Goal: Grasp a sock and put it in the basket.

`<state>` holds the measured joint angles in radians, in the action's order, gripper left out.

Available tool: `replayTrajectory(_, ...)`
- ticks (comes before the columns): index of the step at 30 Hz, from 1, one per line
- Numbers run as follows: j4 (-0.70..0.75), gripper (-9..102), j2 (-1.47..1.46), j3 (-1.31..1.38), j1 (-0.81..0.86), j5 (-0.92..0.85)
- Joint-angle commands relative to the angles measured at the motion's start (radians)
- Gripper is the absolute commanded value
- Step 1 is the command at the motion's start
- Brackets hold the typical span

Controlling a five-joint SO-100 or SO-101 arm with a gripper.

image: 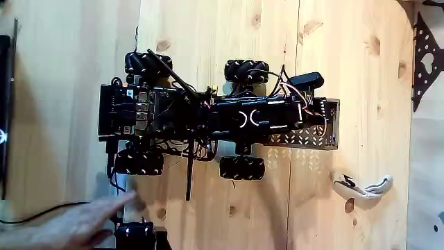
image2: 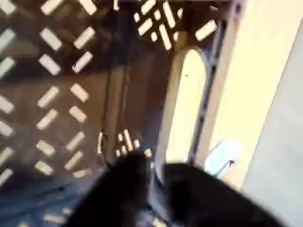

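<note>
In the fixed view the sock [image: 365, 187], pale with a dark mark at its left end, lies flat on the wooden floor to the lower right of the wheeled robot. The grey lattice basket [image: 331, 142] sits at the robot's right end. The arm stretches right over it, and my gripper [image: 313, 105] hangs above the basket's far end. The wrist view looks down into the basket [image2: 66, 104], with my gripper [image2: 151, 194] a dark blur at the bottom edge. A small white shape, likely the sock [image2: 225, 157], shows on the floor beyond the basket wall. Nothing is visibly held.
The robot base [image: 139, 114] with its several black wheels fills the middle of the fixed view. A person's hand [image: 83, 223] rests at the bottom left beside a black device [image: 137, 235]. A white cloth printed with a black triangle and a white heart lies at the right edge.
</note>
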<state>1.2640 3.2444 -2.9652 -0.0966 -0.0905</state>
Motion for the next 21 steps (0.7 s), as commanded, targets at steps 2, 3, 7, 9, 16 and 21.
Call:
replayTrajectory(2,0.135,0,0.006,0.000,-0.006,0.005)
replayTrajectory(3,0.135,0,0.005,0.000,-0.009,0.005)
replayTrajectory(7,0.130,0,-0.009,0.035,-0.026,-0.005)
replayTrajectory(9,0.103,0,-0.061,0.080,-0.046,0.009)
replayTrajectory(16,0.003,1,-0.405,0.327,-0.075,0.072)
replayTrajectory(21,0.026,0,-0.505,0.479,-0.100,0.117)
